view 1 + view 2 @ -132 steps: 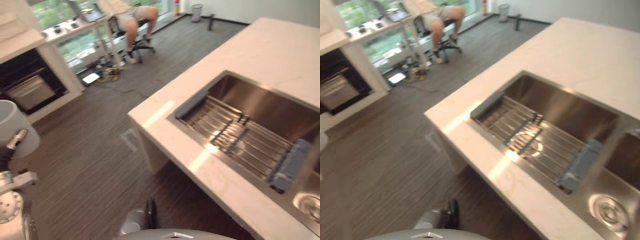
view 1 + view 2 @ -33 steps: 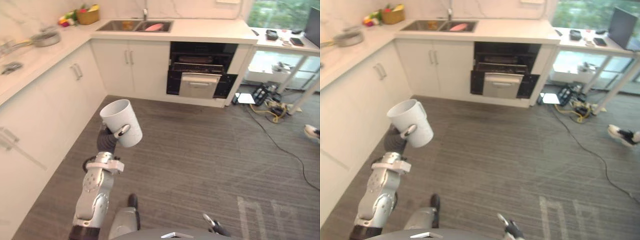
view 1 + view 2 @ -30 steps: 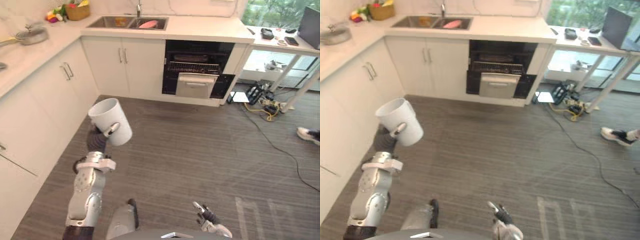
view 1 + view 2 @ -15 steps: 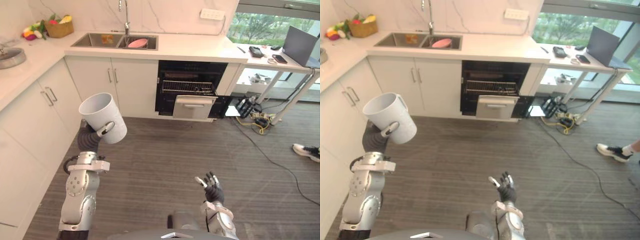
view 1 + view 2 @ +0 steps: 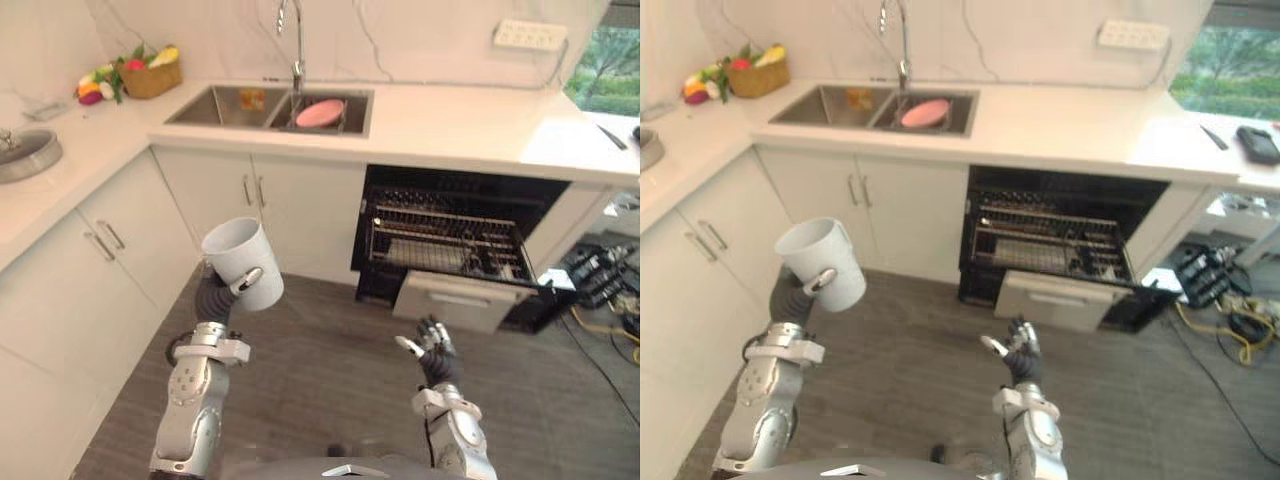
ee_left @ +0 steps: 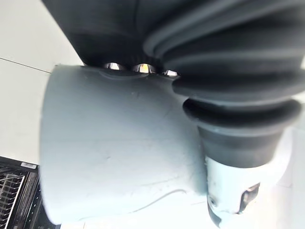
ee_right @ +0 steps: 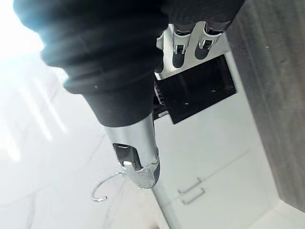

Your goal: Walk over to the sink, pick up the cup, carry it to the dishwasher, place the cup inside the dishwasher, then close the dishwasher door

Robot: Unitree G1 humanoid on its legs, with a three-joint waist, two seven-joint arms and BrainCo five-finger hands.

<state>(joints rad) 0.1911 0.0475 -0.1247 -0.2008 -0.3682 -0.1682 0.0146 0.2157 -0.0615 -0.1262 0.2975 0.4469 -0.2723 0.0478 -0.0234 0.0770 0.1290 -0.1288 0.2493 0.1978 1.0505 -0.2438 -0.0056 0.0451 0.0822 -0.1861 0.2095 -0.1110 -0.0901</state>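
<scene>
White cup [image 5: 243,263] raised at chest height, mouth tilted up and leftward, left hand [image 5: 249,278] curled round it. Open dishwasher [image 5: 455,299] lies ahead to the cup's right, well apart. Right hand [image 5: 430,350] nearer it, fingers spread, empty.

A basket of fruit [image 5: 150,75] is sitting between ten and eleven o'clock on the pale countertop [image 5: 450,115], a lidded pan [image 5: 22,158] is resting at nine o'clock, and a pink plate [image 5: 320,112] is lying at twelve o'clock. A white wall outlet [image 5: 531,36] is showing between one and two o'clock. White cabinets [image 5: 290,215] with bar handles are standing closed over grey wood-grain floor [image 5: 330,380], and yellow and black cables [image 5: 1238,340] are lying tangled at four o'clock.
</scene>
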